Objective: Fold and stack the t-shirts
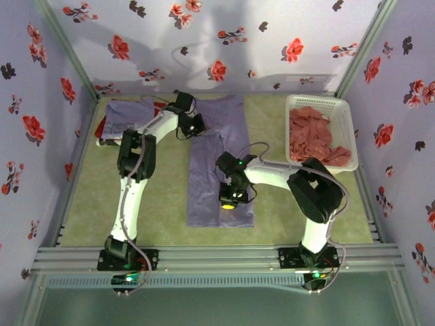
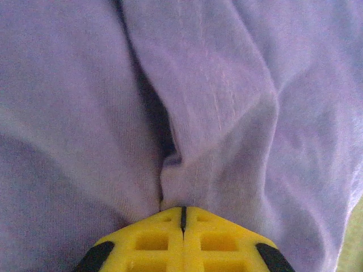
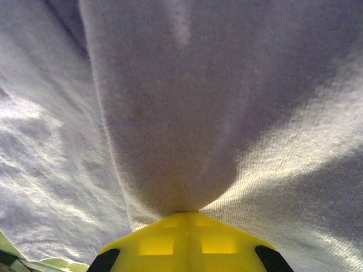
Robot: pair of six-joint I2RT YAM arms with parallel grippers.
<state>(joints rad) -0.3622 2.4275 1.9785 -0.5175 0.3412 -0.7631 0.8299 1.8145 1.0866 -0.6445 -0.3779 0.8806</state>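
Lavender-purple cloth t-shirt (image 1: 204, 178) lies lengthwise in the middle of the green table (image 1: 163, 204) (partly folded into a long strip). Left fingers (image 2: 153, 243), pressed together, pinch a ridge of its cloth toward the far end; right fingers (image 3: 159, 243) pinch a fold toward the near end. Salmon-red shirts (image 1: 316, 136) fill the white slatted plastic basket (image 1: 343, 112).

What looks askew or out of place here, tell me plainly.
The plain lavender cloth t-shirt lies unevenly: its cloth has wrinkles and raised folds. Salmon-red cloth shirts are heaped crumpled in the white slatted plastic basket.
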